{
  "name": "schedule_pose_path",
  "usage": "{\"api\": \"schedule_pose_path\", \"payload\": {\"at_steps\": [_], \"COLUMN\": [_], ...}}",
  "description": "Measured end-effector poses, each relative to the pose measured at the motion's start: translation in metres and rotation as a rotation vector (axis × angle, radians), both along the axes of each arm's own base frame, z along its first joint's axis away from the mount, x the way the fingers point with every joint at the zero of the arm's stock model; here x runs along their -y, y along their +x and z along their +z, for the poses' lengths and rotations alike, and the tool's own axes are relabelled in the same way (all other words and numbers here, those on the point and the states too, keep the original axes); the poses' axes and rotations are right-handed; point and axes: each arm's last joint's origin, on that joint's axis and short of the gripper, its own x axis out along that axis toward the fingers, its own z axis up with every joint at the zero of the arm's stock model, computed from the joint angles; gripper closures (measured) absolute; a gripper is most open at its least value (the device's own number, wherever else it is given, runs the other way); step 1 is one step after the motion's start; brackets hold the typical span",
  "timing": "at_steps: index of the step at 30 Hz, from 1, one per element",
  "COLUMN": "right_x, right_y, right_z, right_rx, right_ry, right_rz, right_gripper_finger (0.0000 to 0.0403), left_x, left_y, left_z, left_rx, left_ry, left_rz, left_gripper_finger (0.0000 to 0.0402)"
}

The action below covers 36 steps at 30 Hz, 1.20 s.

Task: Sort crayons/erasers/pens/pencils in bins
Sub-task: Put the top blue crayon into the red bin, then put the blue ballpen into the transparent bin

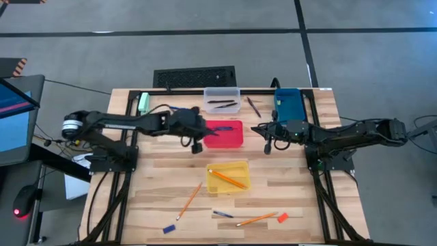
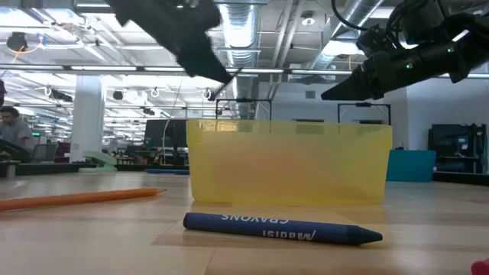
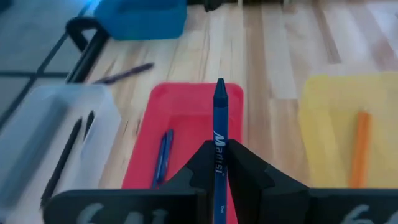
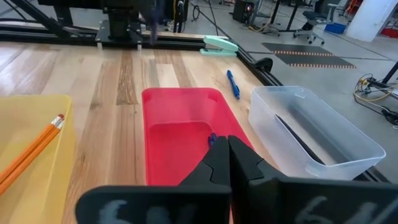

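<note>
While the left claw (image 3: 219,163) hangs above the red bin (image 3: 186,106), a blue crayon (image 3: 219,118) sits clamped between its fingers, tip protruding forward.

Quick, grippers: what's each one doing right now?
Left gripper: shut on a blue crayon, above the red bin.
Right gripper: shut, holding nothing, over the table beside the red bin.
</note>
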Motion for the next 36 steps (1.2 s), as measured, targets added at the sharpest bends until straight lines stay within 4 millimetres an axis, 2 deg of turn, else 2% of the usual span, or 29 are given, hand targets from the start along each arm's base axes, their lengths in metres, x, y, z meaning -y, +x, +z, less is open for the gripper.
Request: {"api": "schedule_pose_path", "payload": {"at_steps": [12,17,25,29,32,36], "right_x": [0.0,0.0,0.0,0.0,0.0,0.0], "right_y": [0.0,0.0,-0.001,-0.001,-0.001,-0.001], "right_z": [-0.001,-0.002,-0.003,-0.004,-0.004,-0.004], "right_rx": [-0.007,-0.019,-0.027,-0.032,-0.032,-0.032], "right_ry": [0.001,0.009,0.021,0.022,0.021,0.022], "right_rz": [0.0,-0.001,-0.004,-0.003,-0.004,-0.003], "right_gripper_finger": [0.0397,0.04,0.04,0.04,0.0398,0.04], "left_x": [-0.034,-0.045,-0.048,-0.048,-0.048,-0.046], "left_y": [0.088,0.11,0.12,0.119,0.12,0.122], "left_z": [-0.062,-0.083,-0.104,-0.107,-0.103,-0.085], "left_rx": [-0.193,-0.269,-0.387,-0.403,-0.419,-0.461], "left_ry": [0.094,0.104,0.099,0.096,0.094,0.132], "left_rz": [-0.046,-0.058,-0.085,-0.077,-0.08,-0.093], "left_gripper_finger": [0.0381,0.0381,0.0379,0.0361,0.0338,0.0305]}}
